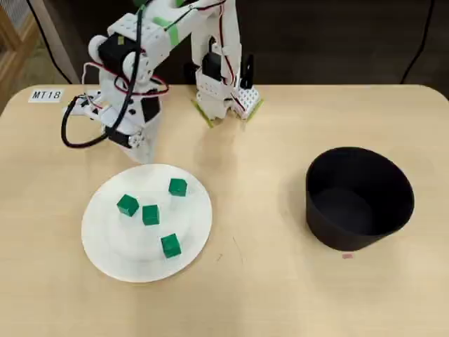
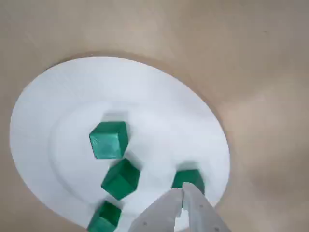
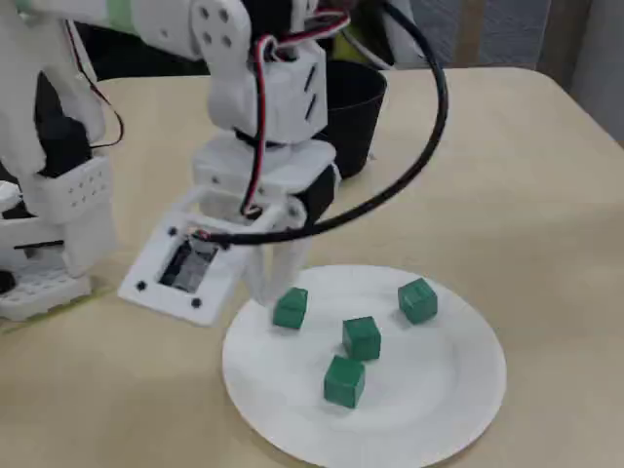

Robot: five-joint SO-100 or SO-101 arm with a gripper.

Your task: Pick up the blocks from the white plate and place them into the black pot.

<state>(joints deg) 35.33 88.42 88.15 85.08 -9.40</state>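
Wrist view shows all four blocks on the white plate (image 2: 58, 111): far left of our jaws (image 2: 182, 193) one block (image 2: 109, 139), another (image 2: 120, 179) and a third (image 2: 105, 217) nearer, the fourth (image 2: 188, 180) just behind the tips. The jaws look nearly closed and empty (nothing lifted yet). We judge this the first approach; next we must open, then descend around that nearest block. The black pot (image 1: 359, 199) waits well apart on the tabletop (image 1: 266, 295).

In the overhead view, bare table (image 1: 259, 210) is lying open across the middle, between the white plate (image 1: 105, 246) at lower left and the black pot (image 1: 359, 198) at right. The arm's base (image 1: 224, 95) and a looping black cable (image 1: 77, 137) are crowding the upper left.
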